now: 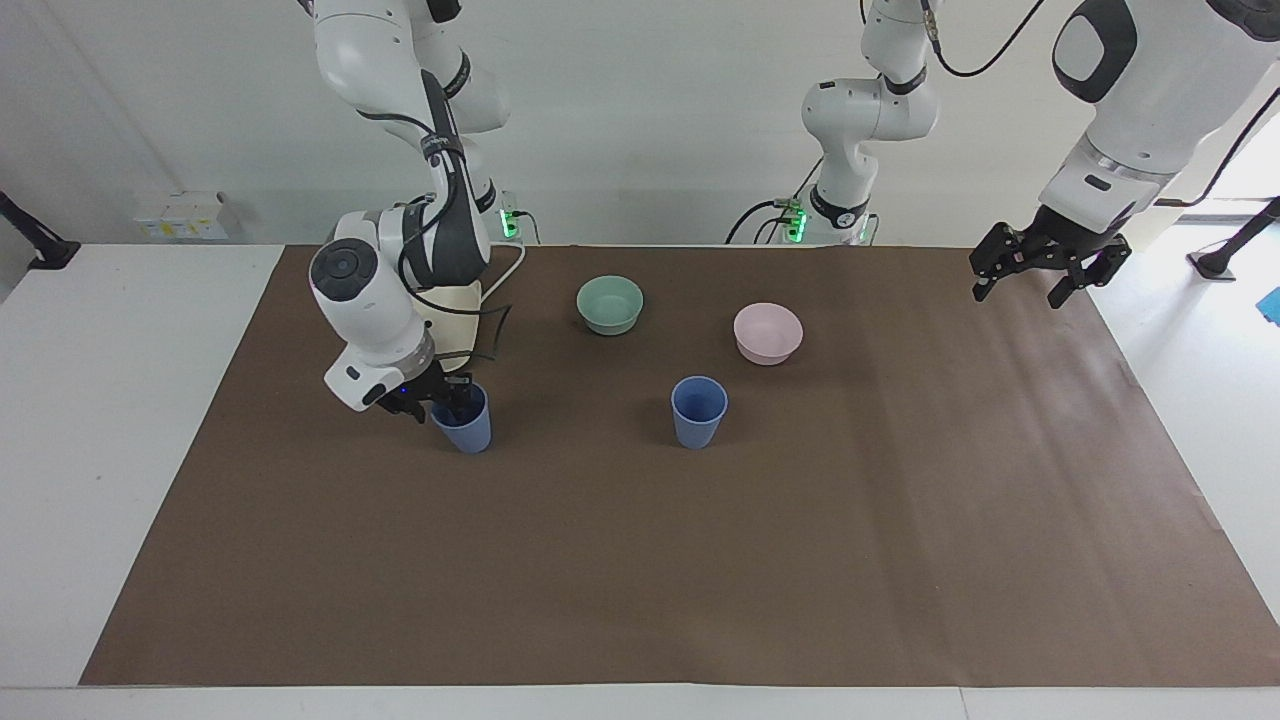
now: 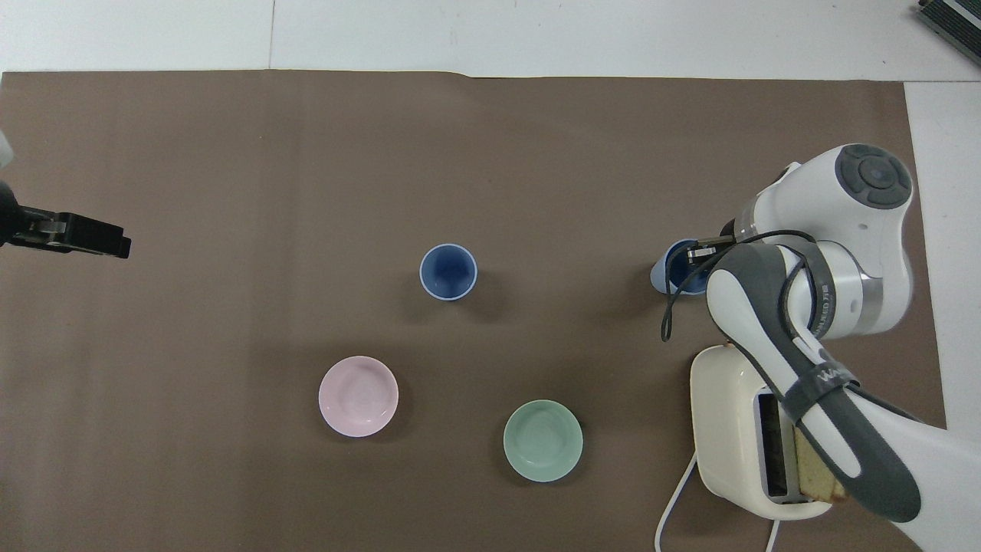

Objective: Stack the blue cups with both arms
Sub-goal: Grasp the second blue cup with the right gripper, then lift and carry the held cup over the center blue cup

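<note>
One blue cup (image 1: 467,430) (image 2: 667,270) stands upright toward the right arm's end of the table, just farther from the robots than the toaster. My right gripper (image 1: 446,396) (image 2: 696,254) is down at its rim, one finger inside the cup and one outside, closing on the cup's wall. The other blue cup (image 1: 699,412) (image 2: 448,271) stands upright by itself near the middle of the mat. My left gripper (image 1: 1018,296) (image 2: 107,244) hangs open and holds nothing, over the mat's edge at the left arm's end.
A cream toaster (image 1: 462,312) (image 2: 732,429) with a bread slice (image 2: 818,464) in one slot stands near the right arm's base. A mint-green bowl (image 1: 610,303) (image 2: 542,440) and a pink bowl (image 1: 768,332) (image 2: 359,395) sit nearer to the robots than the middle cup. A brown mat (image 1: 700,560) covers the table.
</note>
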Robot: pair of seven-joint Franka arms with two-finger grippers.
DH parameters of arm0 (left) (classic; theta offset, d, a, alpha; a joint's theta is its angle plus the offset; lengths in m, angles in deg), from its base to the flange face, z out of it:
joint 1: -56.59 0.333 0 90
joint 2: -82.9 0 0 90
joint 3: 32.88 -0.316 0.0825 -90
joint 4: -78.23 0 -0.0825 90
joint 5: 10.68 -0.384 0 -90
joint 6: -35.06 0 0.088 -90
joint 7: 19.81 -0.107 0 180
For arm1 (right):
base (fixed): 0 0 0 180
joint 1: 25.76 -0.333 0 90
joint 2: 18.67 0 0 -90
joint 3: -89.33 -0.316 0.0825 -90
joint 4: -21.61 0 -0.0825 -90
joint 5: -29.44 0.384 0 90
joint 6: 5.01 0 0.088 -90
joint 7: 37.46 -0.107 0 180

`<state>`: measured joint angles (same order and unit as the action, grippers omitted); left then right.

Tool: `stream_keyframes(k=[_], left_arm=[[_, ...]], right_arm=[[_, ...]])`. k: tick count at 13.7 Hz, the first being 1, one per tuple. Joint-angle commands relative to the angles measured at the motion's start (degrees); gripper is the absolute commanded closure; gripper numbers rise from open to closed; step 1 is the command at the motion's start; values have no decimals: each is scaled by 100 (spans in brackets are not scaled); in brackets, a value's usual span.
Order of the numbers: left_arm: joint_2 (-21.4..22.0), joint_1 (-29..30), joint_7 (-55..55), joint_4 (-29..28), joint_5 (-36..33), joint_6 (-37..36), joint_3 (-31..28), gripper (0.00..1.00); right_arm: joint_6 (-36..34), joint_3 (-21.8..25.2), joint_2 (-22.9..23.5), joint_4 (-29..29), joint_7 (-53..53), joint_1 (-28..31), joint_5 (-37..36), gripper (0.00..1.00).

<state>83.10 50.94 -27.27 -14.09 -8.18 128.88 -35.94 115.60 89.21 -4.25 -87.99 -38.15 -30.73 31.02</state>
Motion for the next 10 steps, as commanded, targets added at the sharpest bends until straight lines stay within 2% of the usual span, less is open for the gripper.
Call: stream_keyframes(k=[1, 4, 8, 10], left_arm=[[155, -24, -28, -155, -110, -57, 43, 0], [295, 54, -63, -155, -110, -57, 51, 0], [304, 28, -28, -164, -118, -83, 34, 0], [304, 37, -28, -164, -118, -83, 34, 0]], right_arm=[[33, -23, 8, 44, 34, 31, 35, 100], [-334, -23, -9, 377, -1, 31, 44, 100], [-1336, -163, -88, 1229, -211, 13, 53, 100], [-1566, -260, -62, 1668, -317, 13, 44, 100]])
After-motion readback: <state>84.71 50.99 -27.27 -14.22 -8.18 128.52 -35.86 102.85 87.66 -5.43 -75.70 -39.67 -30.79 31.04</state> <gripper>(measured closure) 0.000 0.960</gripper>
